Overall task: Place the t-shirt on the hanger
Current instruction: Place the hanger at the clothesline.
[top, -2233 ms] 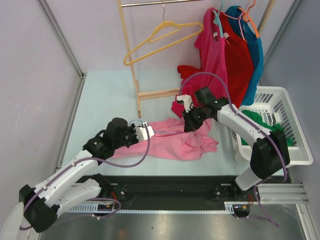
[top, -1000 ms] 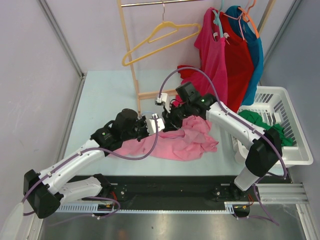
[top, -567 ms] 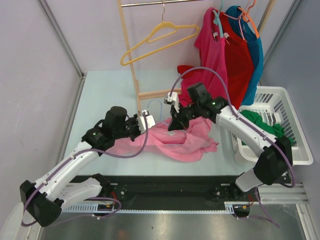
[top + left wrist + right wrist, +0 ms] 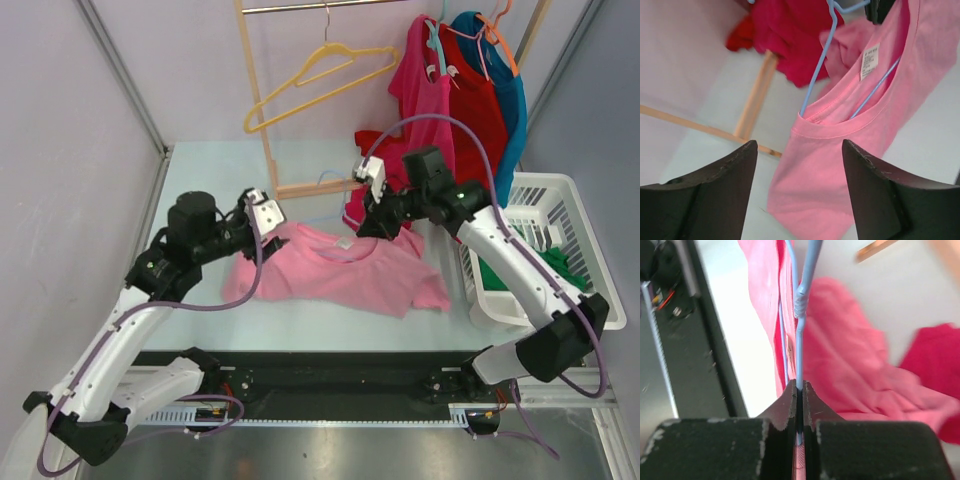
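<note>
I can read no text in any view. The only printed thing I see is a small white tag [image 4: 870, 61] inside the neck of the t-shirt [image 4: 830, 165]; its dark print is too small to read.

Yellow hanger [image 4: 338, 47]: hangs tilted on the wooden rack [image 4: 263, 130].
Hung clothes: magenta shirt [image 4: 425, 100], red shirt [image 4: 478, 125] and blue shirt [image 4: 517, 110], side by side, top right.
White basket [image 4: 600, 270]: at the right side of the tabletop [image 4: 210, 190], with green cloth [image 4: 553, 262] inside.
</note>
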You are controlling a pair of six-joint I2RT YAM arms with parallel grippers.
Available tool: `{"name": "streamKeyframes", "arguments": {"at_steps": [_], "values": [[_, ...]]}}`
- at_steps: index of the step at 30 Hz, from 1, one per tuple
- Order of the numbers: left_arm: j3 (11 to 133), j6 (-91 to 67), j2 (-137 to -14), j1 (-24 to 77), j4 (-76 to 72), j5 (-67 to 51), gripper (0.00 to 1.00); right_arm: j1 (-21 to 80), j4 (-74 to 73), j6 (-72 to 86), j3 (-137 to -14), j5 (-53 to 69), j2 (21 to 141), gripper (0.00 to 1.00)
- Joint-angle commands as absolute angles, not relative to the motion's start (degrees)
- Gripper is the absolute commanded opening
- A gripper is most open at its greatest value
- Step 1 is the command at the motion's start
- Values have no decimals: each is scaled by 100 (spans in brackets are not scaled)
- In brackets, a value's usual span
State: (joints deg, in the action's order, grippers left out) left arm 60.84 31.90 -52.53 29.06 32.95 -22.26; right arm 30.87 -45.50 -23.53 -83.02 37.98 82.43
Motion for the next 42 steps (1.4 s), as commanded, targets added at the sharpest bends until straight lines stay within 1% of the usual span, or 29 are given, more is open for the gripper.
{"name": "streamKeyframes", "arguments": {"at_steps": [1,4,9,12,16,20,29,31,38,42], "values": [[6854,2927,-5300,2874,2962,-2250,75,2927,-4815,-1951,-9219,2832,7700,0],[6838,2717,-5256,2883,2796,-2145,79,2611,-5167,-1960,-9649,2568,7603,0],[6750,2391,-5107,2883,2470,-2153,82,2066,-5799,-1723,-10704,2049,7585,0],[6768,2347,-5106,2883,2426,-2136,82,1838,-6089,-1512,-11064,1645,7585,0],[6785,2408,-5150,2883,2399,-2180,82,1732,-6126,-1293,-11337,1039,7716,0],[6785,2382,-5177,2874,2329,-2215,82,1600,-5924,-819,-11925,669,8225,0],[6574,2391,-5098,2883,2320,-2127,83,1556,-5248,-545,-13445,123,9544,0],[6522,2408,-5106,2874,2286,-2127,83,1564,-5064,-457,-13535,18,9685,0],[6460,2408,-5194,2874,2233,-2171,83,1564,-3772,-518,-13175,-290,9782,0],[6346,2452,-5159,2874,2224,-2180,83,1556,-3490,-668,-13324,-334,9957,0]]}}
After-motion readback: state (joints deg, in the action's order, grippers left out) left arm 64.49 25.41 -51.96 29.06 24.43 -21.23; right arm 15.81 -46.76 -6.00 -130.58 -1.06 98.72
